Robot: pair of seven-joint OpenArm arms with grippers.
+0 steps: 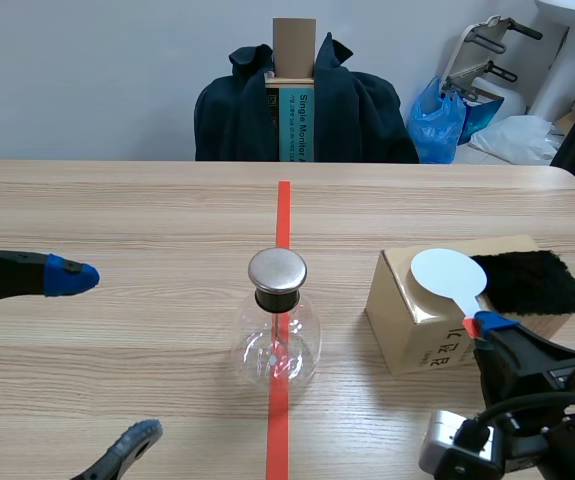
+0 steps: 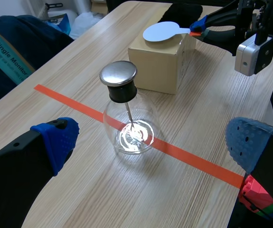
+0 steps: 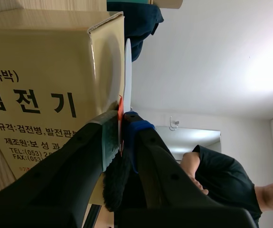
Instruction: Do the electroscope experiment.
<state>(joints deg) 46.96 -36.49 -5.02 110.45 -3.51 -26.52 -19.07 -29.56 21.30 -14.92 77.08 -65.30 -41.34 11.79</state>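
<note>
Wooden table (image 1: 117, 220) carries the electroscope flask (image 1: 276, 335) upright on the tape line (image 1: 283, 210), metal cap (image 1: 276, 270) uppermost. Right gripper (image 1: 487, 325) is clamped on the handle (image 1: 469, 323) of the white disc (image 1: 447, 275), which lies flat over the cardboard box (image 1: 407, 320), disc end pointing away from the robot. Left gripper (image 1: 107, 356) hangs wide open, empty. Risk: disc striking the cap and toppling the flask.

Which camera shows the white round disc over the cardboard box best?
The scene view: the white round disc shows its full face, held by the right gripper. The left wrist view shows it slanted; the right wrist view, only its thin edge.
</note>
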